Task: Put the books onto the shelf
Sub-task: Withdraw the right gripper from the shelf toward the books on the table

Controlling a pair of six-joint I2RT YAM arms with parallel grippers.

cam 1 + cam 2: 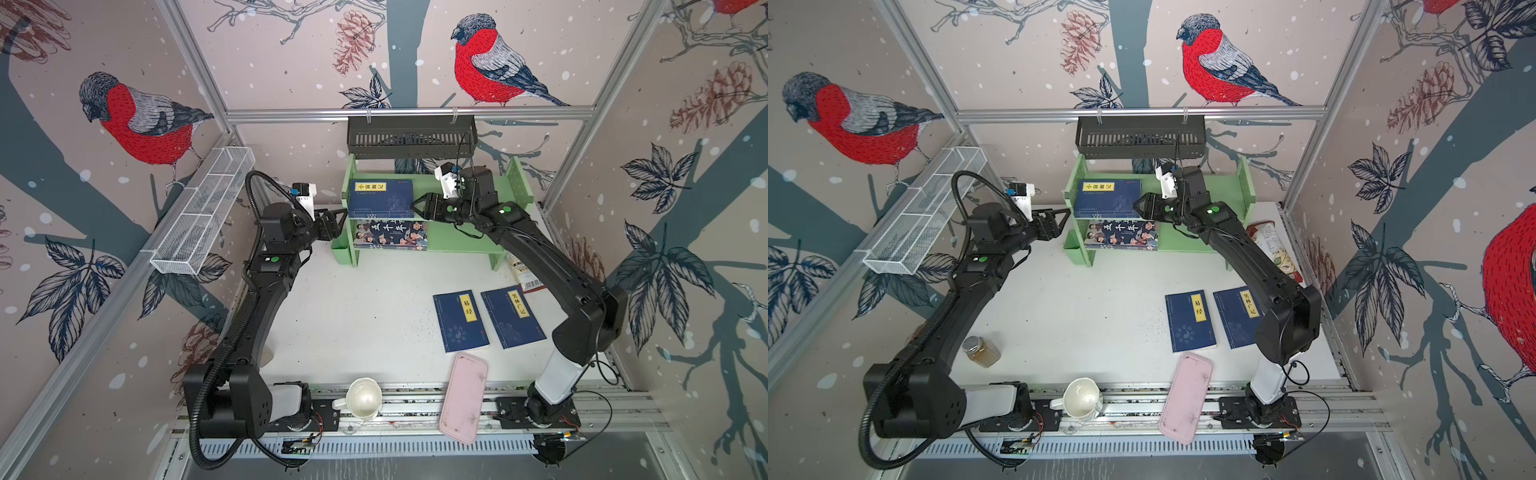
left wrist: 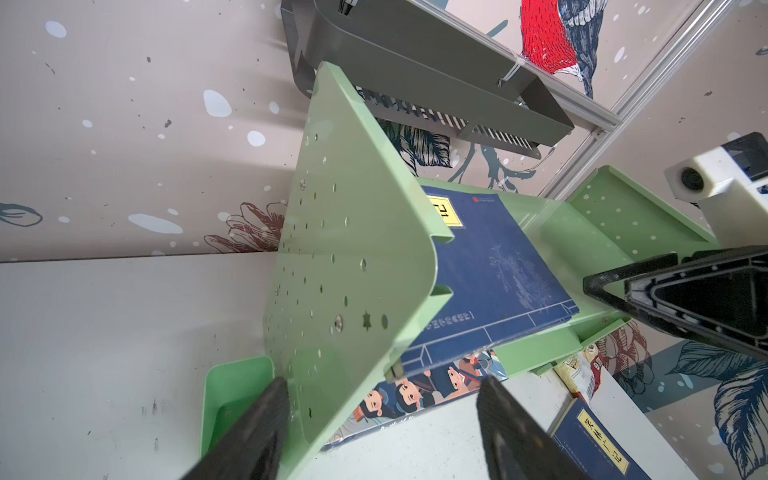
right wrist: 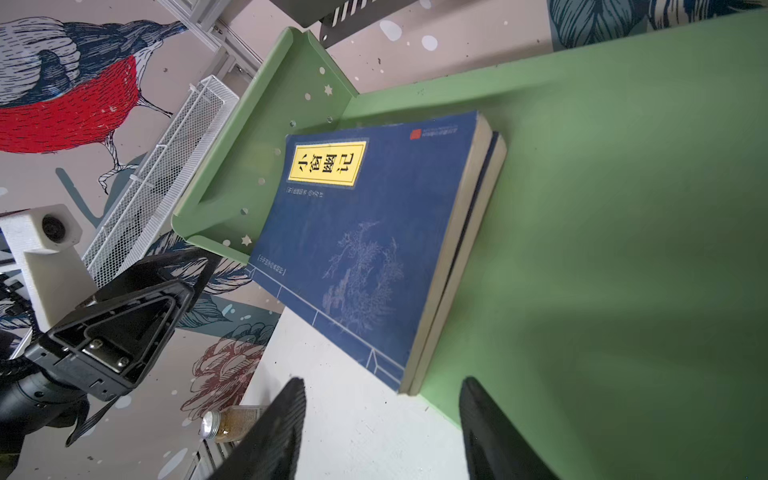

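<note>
Right gripper point(image 1: 417, 208), left gripper point(image 1: 336, 224) spread, empty. Risk: clipping overhanging navy stack point(image 3: 365, 232) off shelf point(image 3: 623, 208) edge on retreat.

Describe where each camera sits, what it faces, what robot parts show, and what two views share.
Top views: high above the arm bases, looking down at table, shelf, loose books; both arms show.
Left wrist: on the left arm, facing the shelf's side panel; open left gripper, right gripper beyond.
Right wrist: on the right arm, facing the upper tier; open right gripper shows.
Shared: both wrist views show the top blue book.
</note>
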